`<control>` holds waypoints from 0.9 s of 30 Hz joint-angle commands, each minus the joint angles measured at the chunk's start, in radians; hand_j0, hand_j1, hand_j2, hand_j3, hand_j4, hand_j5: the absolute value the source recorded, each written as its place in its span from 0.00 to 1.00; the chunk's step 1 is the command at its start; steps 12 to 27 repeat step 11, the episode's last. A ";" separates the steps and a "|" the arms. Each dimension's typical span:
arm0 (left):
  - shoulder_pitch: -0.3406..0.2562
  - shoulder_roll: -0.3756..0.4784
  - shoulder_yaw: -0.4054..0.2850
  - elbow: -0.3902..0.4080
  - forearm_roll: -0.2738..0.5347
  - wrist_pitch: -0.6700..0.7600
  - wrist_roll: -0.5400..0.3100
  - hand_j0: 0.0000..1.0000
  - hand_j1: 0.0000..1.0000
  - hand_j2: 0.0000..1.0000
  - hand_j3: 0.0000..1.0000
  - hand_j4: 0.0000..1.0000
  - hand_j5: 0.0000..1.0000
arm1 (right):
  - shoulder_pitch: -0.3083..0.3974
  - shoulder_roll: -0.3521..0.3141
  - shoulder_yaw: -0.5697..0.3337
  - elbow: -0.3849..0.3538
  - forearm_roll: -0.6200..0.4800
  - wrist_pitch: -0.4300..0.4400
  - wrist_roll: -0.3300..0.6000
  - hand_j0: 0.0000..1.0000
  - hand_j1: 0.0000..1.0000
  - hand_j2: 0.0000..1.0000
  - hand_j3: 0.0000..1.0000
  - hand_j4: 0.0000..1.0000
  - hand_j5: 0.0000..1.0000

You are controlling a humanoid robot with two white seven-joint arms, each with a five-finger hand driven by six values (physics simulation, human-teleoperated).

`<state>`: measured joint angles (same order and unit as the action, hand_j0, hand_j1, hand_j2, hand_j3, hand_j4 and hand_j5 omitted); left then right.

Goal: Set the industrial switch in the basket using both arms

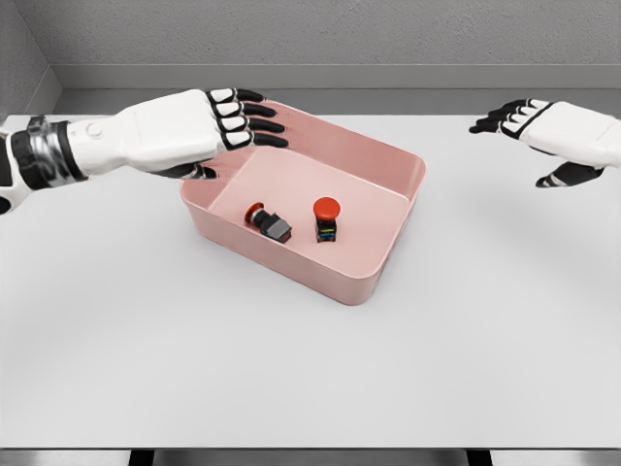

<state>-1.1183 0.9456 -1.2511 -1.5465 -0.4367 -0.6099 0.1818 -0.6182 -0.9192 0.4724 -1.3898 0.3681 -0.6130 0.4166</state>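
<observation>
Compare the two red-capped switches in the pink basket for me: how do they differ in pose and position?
The left switch lies tipped on its side, red cap toward the left; the right switch stands upright, cap on top. The left switch's body looks grey-black, while the right switch's shows small coloured marks. They lie apart, not touching. Both have red caps and rest on the floor of the basket.

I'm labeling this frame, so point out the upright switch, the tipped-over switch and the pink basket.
upright switch (326,219): head view, on its body below the red cap.
tipped-over switch (271,222): head view, on its dark body.
pink basket (291,257): head view, front wall.
</observation>
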 commanded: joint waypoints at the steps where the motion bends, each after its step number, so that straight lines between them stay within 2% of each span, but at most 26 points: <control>1: 0.003 0.099 -0.005 0.008 0.053 -0.001 0.001 1.00 1.00 1.00 1.00 1.00 1.00 | -0.003 -0.001 -0.006 -0.002 -0.006 0.002 -0.002 1.00 1.00 1.00 1.00 1.00 1.00; 2: 0.035 0.114 0.001 0.017 0.064 -0.001 0.001 1.00 1.00 1.00 1.00 1.00 1.00 | -0.003 0.005 -0.008 -0.011 -0.006 0.002 -0.002 1.00 1.00 1.00 1.00 1.00 1.00; 5: 0.054 0.211 0.001 0.039 0.085 -0.001 -0.004 1.00 1.00 1.00 1.00 1.00 1.00 | 0.002 0.005 -0.008 -0.014 -0.005 0.002 0.004 1.00 1.00 1.00 1.00 1.00 1.00; 7: 0.101 0.245 0.007 0.068 0.085 -0.001 -0.005 1.00 1.00 1.00 1.00 1.00 1.00 | 0.005 0.006 -0.008 -0.014 -0.005 0.002 0.004 1.00 1.00 1.00 1.00 1.00 1.00; 8: 0.103 0.257 0.009 0.071 0.085 -0.001 -0.005 1.00 1.00 1.00 1.00 1.00 1.00 | 0.015 0.005 -0.008 -0.017 -0.005 0.002 0.004 1.00 1.00 1.00 1.00 1.00 1.00; 11: 0.103 0.262 0.009 0.071 0.085 -0.001 -0.005 1.00 1.00 1.00 1.00 1.00 1.00 | 0.029 -0.032 -0.027 -0.020 -0.006 0.002 -0.004 1.00 1.00 1.00 1.00 1.00 1.00; 27: 0.103 0.262 0.009 0.071 0.085 -0.001 -0.005 1.00 1.00 1.00 1.00 1.00 1.00 | 0.029 -0.032 -0.027 -0.020 -0.006 0.002 -0.004 1.00 1.00 1.00 1.00 1.00 1.00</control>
